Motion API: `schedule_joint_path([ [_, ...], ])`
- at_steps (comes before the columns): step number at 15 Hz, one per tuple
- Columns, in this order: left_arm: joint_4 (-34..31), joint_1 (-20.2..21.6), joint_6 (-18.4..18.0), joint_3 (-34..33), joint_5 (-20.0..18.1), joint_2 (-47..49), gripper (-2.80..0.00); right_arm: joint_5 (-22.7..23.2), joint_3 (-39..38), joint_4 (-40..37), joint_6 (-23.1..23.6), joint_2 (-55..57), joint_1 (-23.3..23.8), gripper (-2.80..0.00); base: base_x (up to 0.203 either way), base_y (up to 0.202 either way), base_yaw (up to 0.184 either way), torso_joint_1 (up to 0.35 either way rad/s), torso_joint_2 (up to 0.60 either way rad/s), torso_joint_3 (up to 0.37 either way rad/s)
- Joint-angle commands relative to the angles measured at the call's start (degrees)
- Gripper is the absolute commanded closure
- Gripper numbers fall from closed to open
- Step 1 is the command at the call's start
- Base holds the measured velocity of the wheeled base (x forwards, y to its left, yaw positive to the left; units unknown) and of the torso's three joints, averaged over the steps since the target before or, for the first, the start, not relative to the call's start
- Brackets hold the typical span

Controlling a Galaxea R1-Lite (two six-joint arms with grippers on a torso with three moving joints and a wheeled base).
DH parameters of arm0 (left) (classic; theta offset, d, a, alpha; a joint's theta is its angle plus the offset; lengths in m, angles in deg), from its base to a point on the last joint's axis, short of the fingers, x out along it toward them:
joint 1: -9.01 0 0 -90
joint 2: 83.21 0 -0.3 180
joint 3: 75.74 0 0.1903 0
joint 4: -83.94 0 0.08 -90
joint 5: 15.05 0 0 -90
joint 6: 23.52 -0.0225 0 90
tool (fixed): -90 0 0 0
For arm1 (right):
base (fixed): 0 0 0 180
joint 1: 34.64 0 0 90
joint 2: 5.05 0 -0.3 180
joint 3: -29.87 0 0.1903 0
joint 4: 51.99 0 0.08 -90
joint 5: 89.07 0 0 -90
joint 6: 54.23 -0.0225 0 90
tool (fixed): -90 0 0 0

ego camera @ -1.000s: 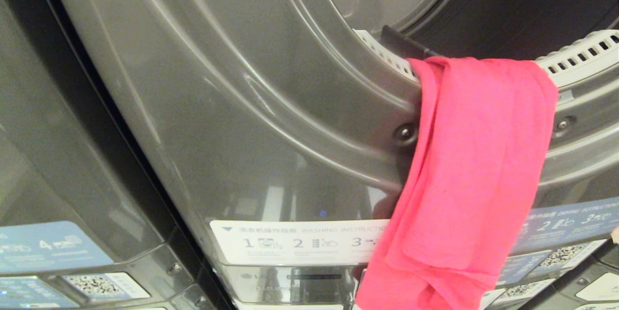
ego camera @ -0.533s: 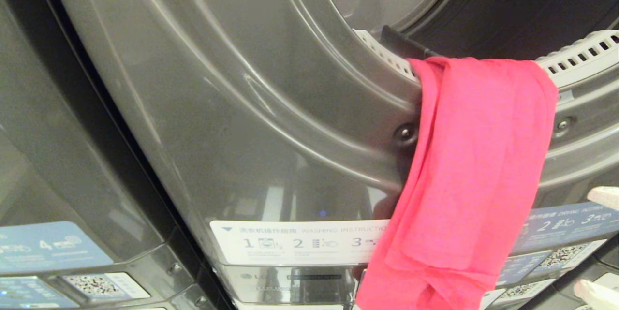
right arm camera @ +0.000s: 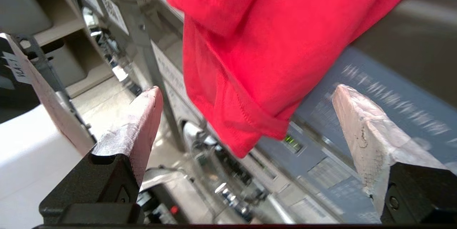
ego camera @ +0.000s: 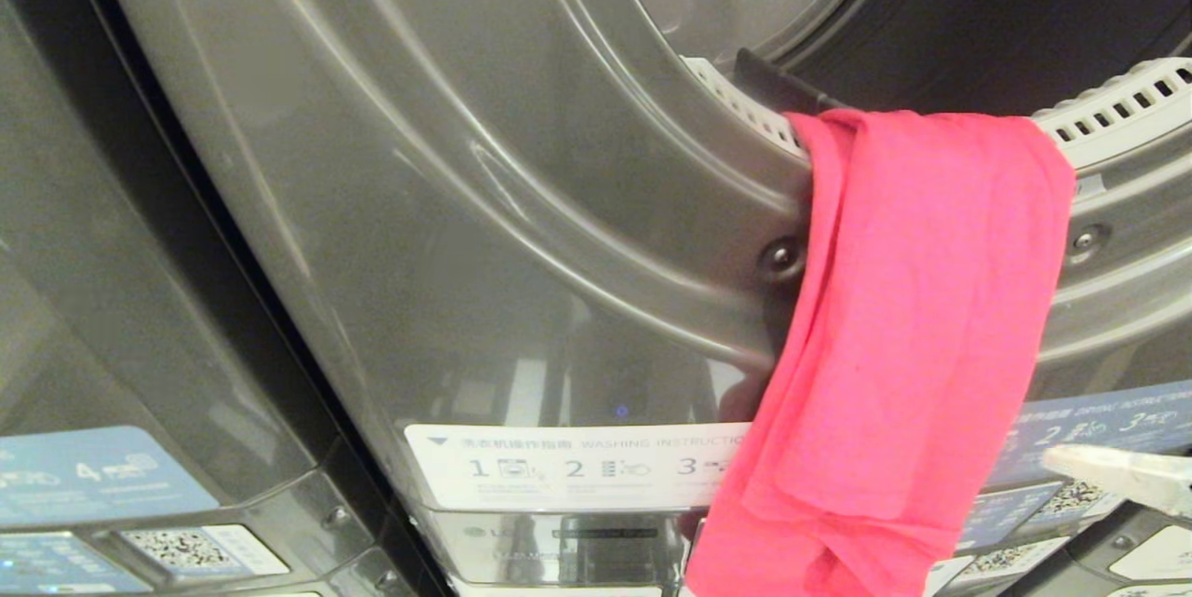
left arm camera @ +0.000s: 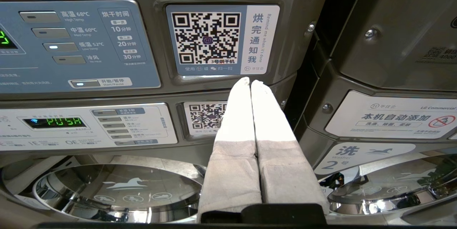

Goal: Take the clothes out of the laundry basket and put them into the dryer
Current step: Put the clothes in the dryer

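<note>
Red garment (ego camera: pixel 917 336) is draped over the dryer (ego camera: pixel 521 206) door opening's lower lip, mostly hanging outside; right gripper (right arm camera: pixel 246 129) sits just below its hem, fingers spread wide, holding nothing; left gripper (left arm camera: pixel 250 84) is pinched closed, parked by the control panels (left arm camera: pixel 78 43).

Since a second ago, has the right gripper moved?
Yes. Its finger has come in from the right edge toward the red cloth, below the dryer opening.

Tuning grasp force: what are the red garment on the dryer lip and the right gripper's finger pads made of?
Red garment: seemingly thin knit fabric, matte; soft folds, stitched hem. Right gripper pads: whitish wrapping, perhaps tape or cloth; creased, scuffed. Dryer: glossy grey, metal or plastic.
</note>
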Motion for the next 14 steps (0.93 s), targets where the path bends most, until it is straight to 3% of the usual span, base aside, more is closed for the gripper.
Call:
schedule_joint_path([
  [1, 0.0, 0.0, 0.0, 0.0, 0.0, 0.0, 0.0, 0.0, -0.3, 0.3, -2.2, 4.0, 0.0, -2.8, 0.0, 0.0, 0.0, 0.0, 0.0, 0.0],
  [6, 0.0, 0.0, 0.0, 0.0, 0.0, 0.0, 0.0, -0.4, 0.4, 5.8, -10.3, 11.4, 0.0, -2.8, 0.0, 0.0, 0.0, 0.0, 0.0, 0.0],
  [14, 0.0, 0.0, 0.0, 0.0, 0.0, 0.0, 0.0, -1.3, 0.0, 11.1, -11.2, 16.6, -0.1, -2.8, 0.0, 0.0, 0.0, 0.0, 0.0, 0.0],
])
